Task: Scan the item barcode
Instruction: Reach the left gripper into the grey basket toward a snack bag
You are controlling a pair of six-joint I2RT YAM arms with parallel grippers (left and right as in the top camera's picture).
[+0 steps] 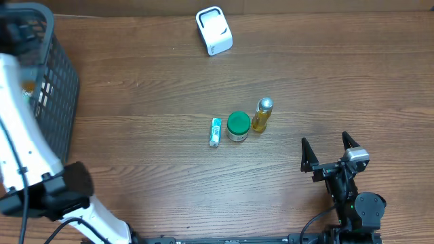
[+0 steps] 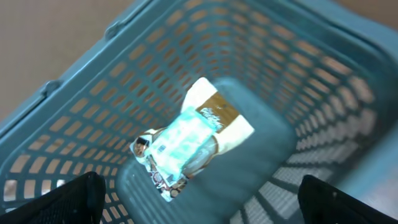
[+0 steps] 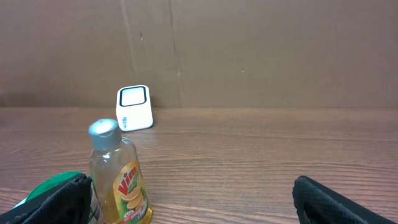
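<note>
looks between items: left fingers (image 2: 68, 202) wide over basket (image 2: 298, 74), two packets lying inside. right fingers (image 1: 307, 157) wide, empty. bottle (image 1: 262, 115), jar (image 1: 237, 125), tube (image 1: 215, 131) sit on surface (image 1: 169, 81). next probably: grab 1, show barcode to scanner (image 1: 213, 30).

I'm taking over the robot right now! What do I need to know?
Left claw: open, empty, over the basket.
Right claw: open, empty, near the table front edge.
Things: two packets lie in the basket; tube, green-lidded jar and yellow bottle sit in a row mid-table; white scanner at the far edge.
Done: packets don't look dealt with yet.
Left: probably scanning the two packets in the basket.
</note>
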